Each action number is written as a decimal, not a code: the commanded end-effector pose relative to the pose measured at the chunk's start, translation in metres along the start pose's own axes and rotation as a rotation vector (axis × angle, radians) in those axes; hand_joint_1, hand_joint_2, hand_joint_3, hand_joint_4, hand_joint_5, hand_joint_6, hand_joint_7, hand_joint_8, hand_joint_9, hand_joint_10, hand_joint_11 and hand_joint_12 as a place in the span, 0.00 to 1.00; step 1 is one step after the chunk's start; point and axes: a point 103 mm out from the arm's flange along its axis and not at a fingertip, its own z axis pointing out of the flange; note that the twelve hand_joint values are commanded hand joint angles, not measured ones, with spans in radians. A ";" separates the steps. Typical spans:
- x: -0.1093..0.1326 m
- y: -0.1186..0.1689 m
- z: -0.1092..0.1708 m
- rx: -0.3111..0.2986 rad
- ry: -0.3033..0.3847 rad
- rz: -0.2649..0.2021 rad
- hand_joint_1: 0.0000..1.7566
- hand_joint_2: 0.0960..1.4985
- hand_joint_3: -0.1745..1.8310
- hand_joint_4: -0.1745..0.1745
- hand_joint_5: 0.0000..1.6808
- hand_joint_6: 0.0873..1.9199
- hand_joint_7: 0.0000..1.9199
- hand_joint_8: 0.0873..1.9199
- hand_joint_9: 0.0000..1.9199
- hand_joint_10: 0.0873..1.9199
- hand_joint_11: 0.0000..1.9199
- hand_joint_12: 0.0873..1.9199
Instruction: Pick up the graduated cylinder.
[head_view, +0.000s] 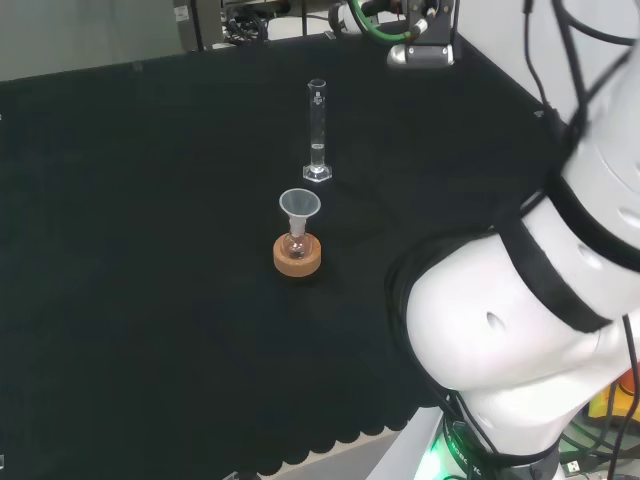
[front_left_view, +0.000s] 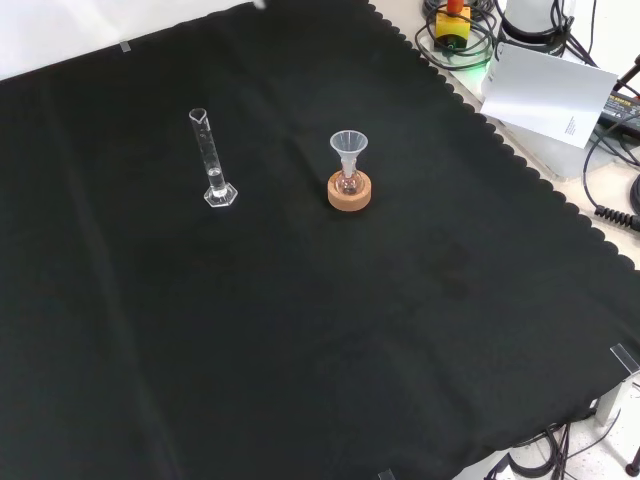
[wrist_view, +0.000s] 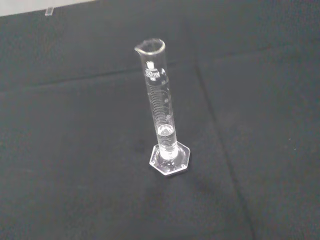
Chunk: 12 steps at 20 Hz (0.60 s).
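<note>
Graduated cylinder (wrist_view: 162, 117) stands upright, alone, ahead of the wrist camera.
Its long axis is vertical; I cannot tell how the hand is set.

Colours from my feed: cloth (front_left_view: 300, 340) is plain black all over, faint creases, scalloped edge along its border. Graduated cylinder (wrist_view: 161, 120) is clear glass, fine white graduation lines and white print up the tube, clear hexagonal foot. I see a short clear band low in the tube, just above the foot; can't tell if that's liquid. Beside the cylinder: cork ring (head_view: 298, 256), tan-orange, plain. Small flask (front_left_view: 348, 184) sitting in the ring is clear. Funnel (head_view: 299, 206) on top of the flask is translucent grey-white. Arm links (head_view: 540, 300), right of the ring in head view: white with black bands.
</note>
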 end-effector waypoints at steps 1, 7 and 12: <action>-0.031 0.076 0.036 -0.044 0.045 0.030 0.14 0.86 0.09 0.36 0.12 0.00 0.01 0.25 0.10 0.33 0.04 0.71; -0.036 0.093 0.061 -0.058 0.080 0.023 0.18 0.83 0.08 0.35 0.13 0.00 0.04 0.28 0.13 0.35 0.05 0.72; -0.044 0.100 0.081 -0.044 0.102 0.014 0.21 0.81 0.07 0.35 0.14 0.00 0.05 0.30 0.15 0.35 0.06 0.71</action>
